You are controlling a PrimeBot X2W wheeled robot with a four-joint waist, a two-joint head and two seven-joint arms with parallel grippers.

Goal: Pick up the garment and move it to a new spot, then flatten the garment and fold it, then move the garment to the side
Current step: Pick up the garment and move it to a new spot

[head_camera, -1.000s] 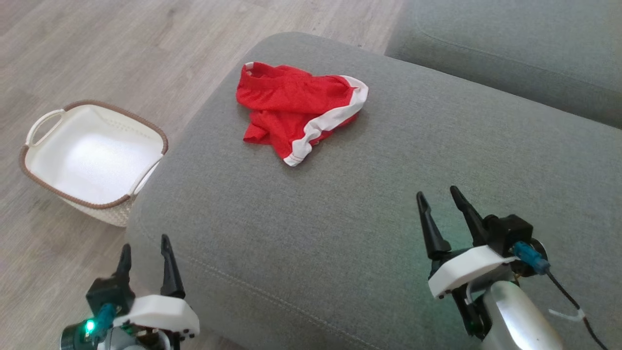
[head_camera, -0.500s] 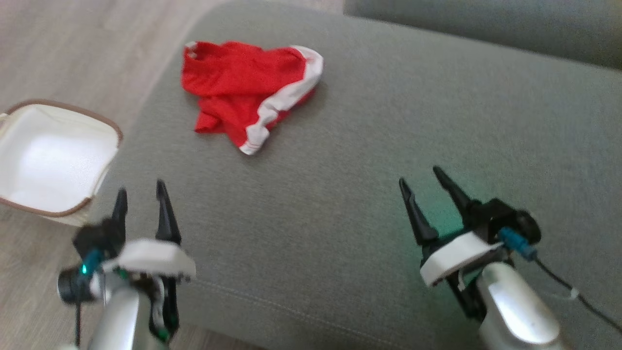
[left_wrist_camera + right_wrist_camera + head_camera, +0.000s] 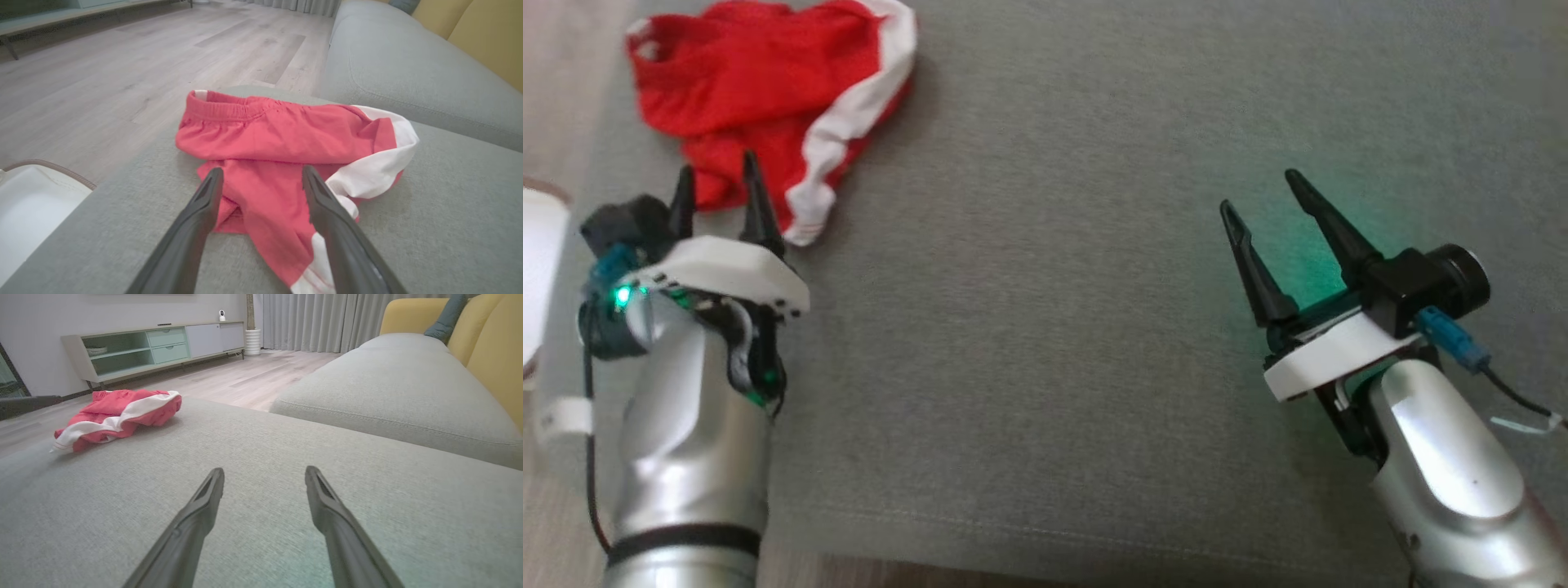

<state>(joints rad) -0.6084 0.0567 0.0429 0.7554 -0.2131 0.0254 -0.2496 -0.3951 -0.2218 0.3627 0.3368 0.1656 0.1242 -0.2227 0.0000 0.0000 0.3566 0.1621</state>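
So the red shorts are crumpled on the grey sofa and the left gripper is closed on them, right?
No: the red shorts lie crumpled on the grey sofa, but the left gripper is open, not closed on them; the left wrist view shows its jaws apart.

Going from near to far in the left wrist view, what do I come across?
Left gripper → red shorts → wood floor
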